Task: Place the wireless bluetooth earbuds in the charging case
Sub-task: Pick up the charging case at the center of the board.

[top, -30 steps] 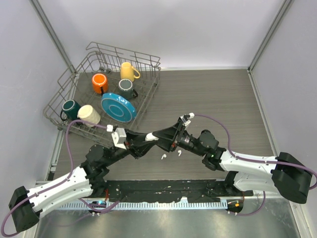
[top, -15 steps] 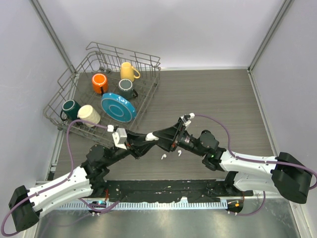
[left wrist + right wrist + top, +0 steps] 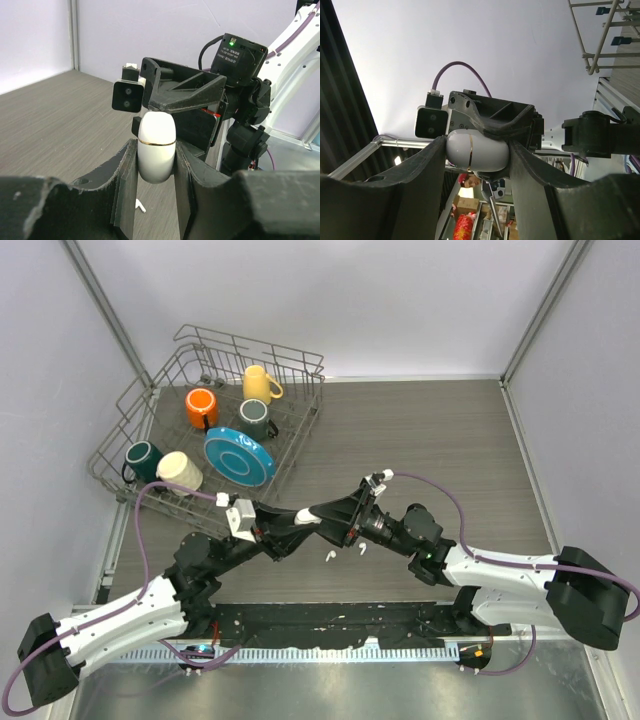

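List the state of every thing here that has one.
white oval plastic charging case: closed, clamped by both grippers
left gripper: shut on the case
right gripper: shut on the case
two tiny white stemmed plastic earbuds: lying loose, outside the case

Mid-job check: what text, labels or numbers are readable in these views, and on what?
No text reads legibly.
White print on the black module with a green light, on the right arm: too small to read.
On the white oval charging case: no print, only a thin gold seam.
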Controlling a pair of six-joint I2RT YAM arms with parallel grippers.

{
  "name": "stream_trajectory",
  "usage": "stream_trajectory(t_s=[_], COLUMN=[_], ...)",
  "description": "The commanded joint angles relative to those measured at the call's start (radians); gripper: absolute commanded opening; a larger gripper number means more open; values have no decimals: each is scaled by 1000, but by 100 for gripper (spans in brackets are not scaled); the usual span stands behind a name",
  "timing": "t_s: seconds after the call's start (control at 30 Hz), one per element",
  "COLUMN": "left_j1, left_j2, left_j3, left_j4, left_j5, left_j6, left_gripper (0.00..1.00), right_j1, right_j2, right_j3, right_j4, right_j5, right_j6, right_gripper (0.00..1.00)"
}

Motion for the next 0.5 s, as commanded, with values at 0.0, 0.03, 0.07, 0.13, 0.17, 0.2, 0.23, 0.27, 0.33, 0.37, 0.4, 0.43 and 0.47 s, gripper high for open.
stream_trajectory(t_s=[0.0,0.03,0.07,0.13,0.17,0.2,0.23,0.27,0.33,0.37,0.4,0.43,0.47], left_j1=[3,2,3,3,2,3,2,3,3,2,2,3,2], left_j2=[-4,-2,-4,-4,-5,-4,-4,-4,0,3,3,3,3], left_j3=[2,2,2,2,2,0,0,-1,2,0,2,2,2], left_j4=[90,90,90,90,88,88,88,85,82,81,79,79,76], left_j5=[-23,-21,-21,-20,-20,-20,-18,-18,-15,-13,-12,-10,-10], left_j6=[8,6,4,4,4,4,3,3,3,3,4,4,4], left_gripper=[36,36,36,34,33,33,33,32,25,15,9,4,0], right_j1=[1,2,2,2,2,2,2,2,2,2,2,2,2], right_j2=[5,6,6,8,9,9,8,9,9,9,11,11,9], right_j3=[-5,-5,-5,-6,-6,-6,-6,-5,-5,-5,-5,-6,-8], right_j4=[80,80,80,83,84,86,88,89,89,89,89,91,97], right_j5=[7,6,7,4,7,4,4,4,4,3,3,3,3], right_j6=[13,11,14,14,16,16,18,16,16,16,16,18,16], right_gripper=[2,2,2,2,2,2,2,2,2,2,2,3,4])
